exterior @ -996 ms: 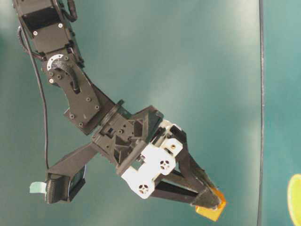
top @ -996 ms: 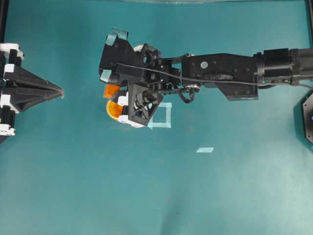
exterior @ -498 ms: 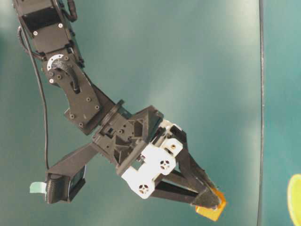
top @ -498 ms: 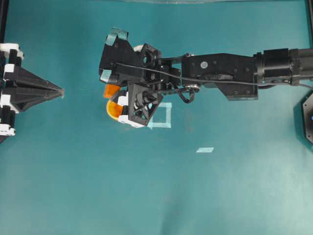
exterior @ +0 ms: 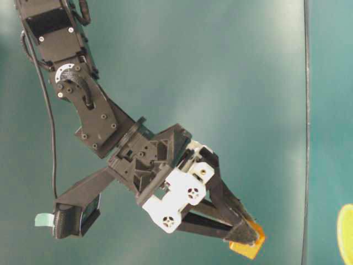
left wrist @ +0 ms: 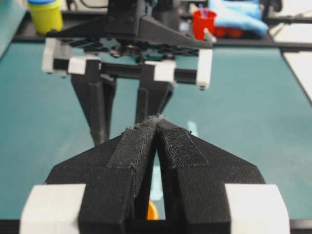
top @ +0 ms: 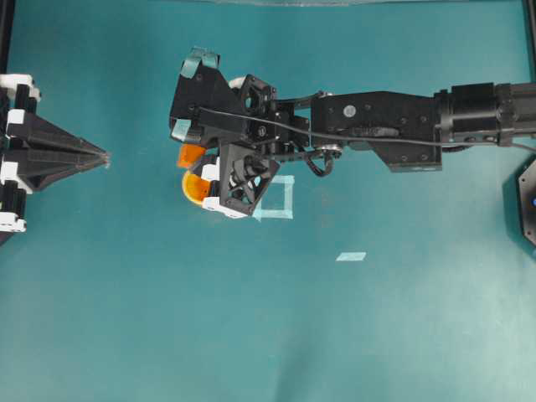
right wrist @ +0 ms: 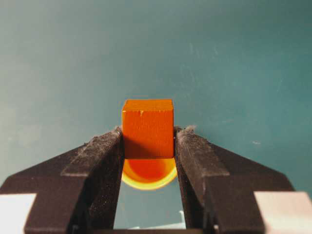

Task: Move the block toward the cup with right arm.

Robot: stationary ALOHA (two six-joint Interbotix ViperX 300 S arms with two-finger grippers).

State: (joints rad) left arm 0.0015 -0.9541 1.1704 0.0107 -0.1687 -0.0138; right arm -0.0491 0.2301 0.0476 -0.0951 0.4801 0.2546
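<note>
My right gripper [right wrist: 148, 132] is shut on the small orange block [right wrist: 147, 129], which sits between its black fingertips. In the right wrist view the orange-yellow cup [right wrist: 148, 175] shows just under the block, between the fingers. From overhead, the block [top: 190, 155] lies next to the cup [top: 194, 188], which the gripper half hides. At table level the block [exterior: 249, 248] is at the fingertips, and the cup [exterior: 347, 232] is only a sliver at the right edge. My left gripper [top: 105, 157] rests shut at the far left, pointing at the right arm.
A pale tape square [top: 275, 198] lies on the teal mat under the right gripper, and a short tape strip [top: 351, 256] lies further right. A black base [top: 526, 201] sits at the right edge. Behind the table stand a yellow container [left wrist: 45, 14] and a red cup [left wrist: 203, 22].
</note>
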